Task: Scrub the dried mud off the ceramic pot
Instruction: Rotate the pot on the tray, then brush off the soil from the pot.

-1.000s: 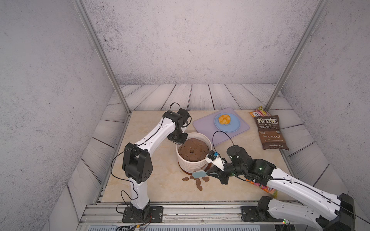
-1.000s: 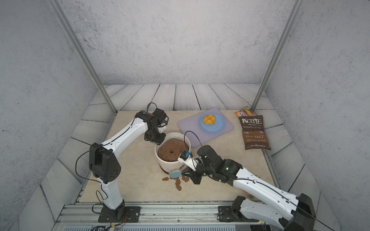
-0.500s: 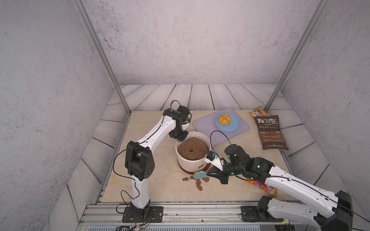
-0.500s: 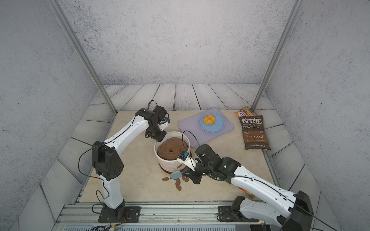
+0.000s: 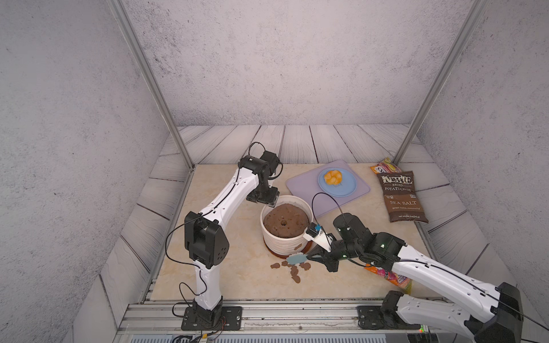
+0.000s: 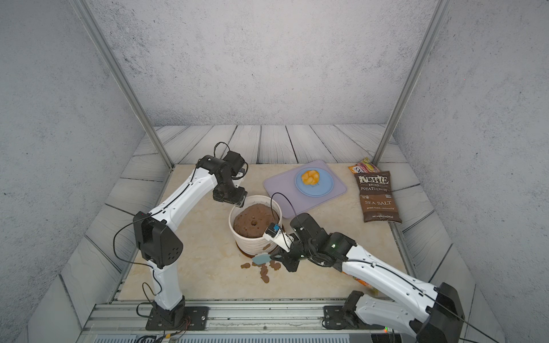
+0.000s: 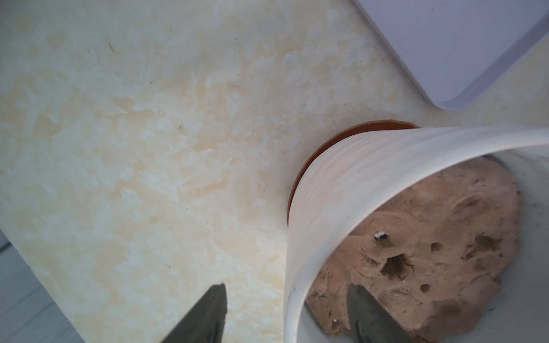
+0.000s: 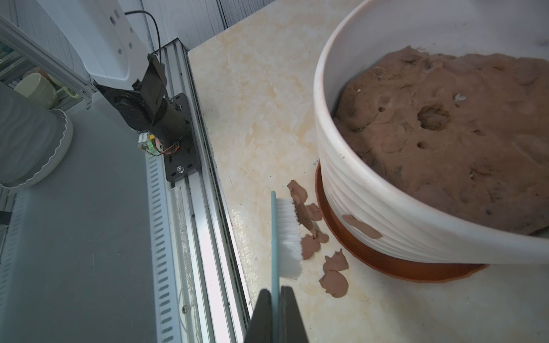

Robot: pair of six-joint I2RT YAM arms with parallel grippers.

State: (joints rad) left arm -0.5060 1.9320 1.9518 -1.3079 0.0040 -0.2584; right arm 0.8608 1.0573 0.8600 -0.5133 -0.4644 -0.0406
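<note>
The cream ribbed ceramic pot stands mid-table on a brown saucer, filled with a domed soil mound. One patch of dried mud clings to its near wall, and several flakes lie on the table beside the saucer. My right gripper is shut on the thin blue back of a white-bristled brush, whose bristles are in the air above the flakes. My left gripper is open, straddling the pot's far rim without touching it.
A lavender mat with a blue plate of orange food lies behind the pot. A brown chips bag lies at the right. A colourful packet sits under my right arm. A metal rail runs along the front edge.
My left gripper's jaws have spread apart at the pot's rim, letting it go. The right arm and brush have hardly moved.
</note>
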